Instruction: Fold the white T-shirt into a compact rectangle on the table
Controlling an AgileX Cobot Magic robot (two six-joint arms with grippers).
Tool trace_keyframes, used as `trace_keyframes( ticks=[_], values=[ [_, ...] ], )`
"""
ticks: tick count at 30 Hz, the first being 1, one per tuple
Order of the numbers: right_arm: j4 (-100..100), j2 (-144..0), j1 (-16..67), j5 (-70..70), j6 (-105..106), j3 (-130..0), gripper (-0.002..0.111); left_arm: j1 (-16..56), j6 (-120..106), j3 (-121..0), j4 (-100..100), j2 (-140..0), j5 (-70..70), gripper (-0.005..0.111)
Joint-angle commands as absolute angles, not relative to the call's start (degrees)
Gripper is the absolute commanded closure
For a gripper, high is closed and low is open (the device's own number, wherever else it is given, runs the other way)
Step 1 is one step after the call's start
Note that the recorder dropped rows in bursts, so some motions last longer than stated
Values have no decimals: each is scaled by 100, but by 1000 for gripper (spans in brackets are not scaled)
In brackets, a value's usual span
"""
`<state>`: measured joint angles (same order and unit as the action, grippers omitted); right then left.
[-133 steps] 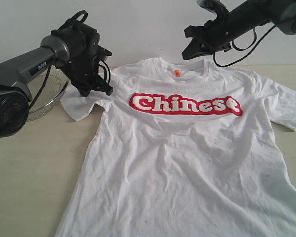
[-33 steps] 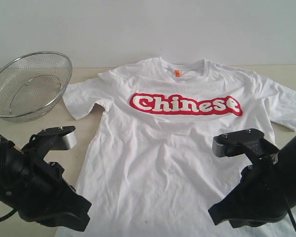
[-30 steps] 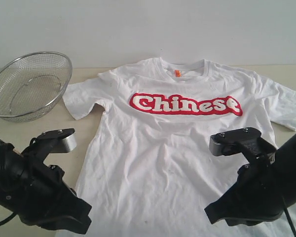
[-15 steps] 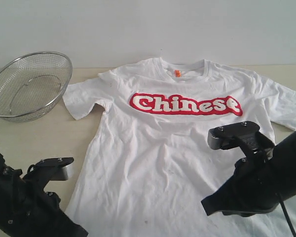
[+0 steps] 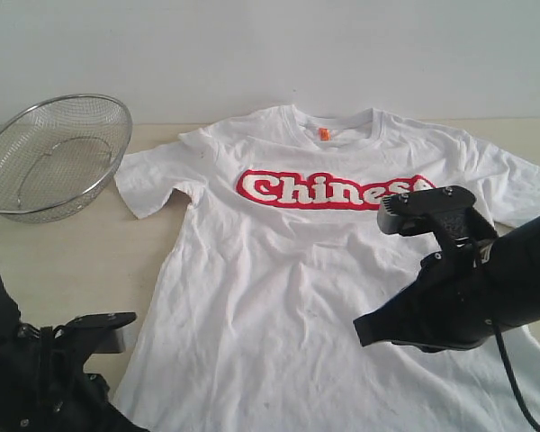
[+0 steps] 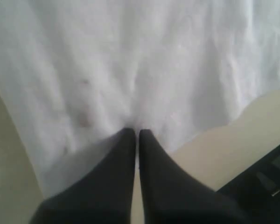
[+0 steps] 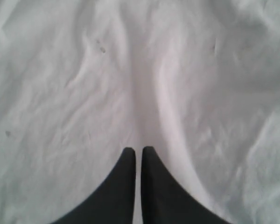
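The white T-shirt (image 5: 279, 270) lies flat and face up on the table (image 5: 72, 252), red "Chinese" lettering across the chest and an orange neck tag (image 5: 323, 133) at the far side. My right gripper (image 5: 364, 335) hovers shut over the shirt's right lower half; in the right wrist view its tips (image 7: 137, 150) point at wrinkled cloth (image 7: 84, 93), with none seen between them. My left gripper (image 6: 136, 132) is shut too, tips over the shirt (image 6: 154, 60) near its edge beside bare table (image 6: 252, 135). In the exterior view both arms show, the left at the near left corner.
A round wire-mesh basket (image 5: 54, 153) stands on the table at the far left, beside the shirt's left sleeve (image 5: 148, 184). A plain white wall (image 5: 270, 54) rises behind the table. The right arm's cable (image 5: 508, 378) hangs over the shirt's lower right.
My right arm has travelled away from the near edge, now covering the end of the lettering. The left arm has sunk toward the near left corner. The shirt has not shifted.
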<state>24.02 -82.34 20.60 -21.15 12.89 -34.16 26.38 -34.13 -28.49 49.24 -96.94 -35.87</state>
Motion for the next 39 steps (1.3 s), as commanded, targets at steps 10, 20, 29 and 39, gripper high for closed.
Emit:
trace_keyframes(
  ticks=[10,20,29,39],
  values=[
    [2386,-8178,2052,-1857,1318,-3447,108,2676,-3457,-2184,4942,-9748,-3254,102],
    [2386,-8178,2052,-1242,1186,-3447,108,2676,-4995,-2009,6575,-9670,-3293,102],
    [2386,-8198,432,-2087,536,-4860,84,2662,-5657,-2518,7108,-9203,-3787,102],
    [3191,-9248,-1663,-3553,748,-6412,58,2662,-5878,-2999,7092,-8743,-3749,102]
  ],
)
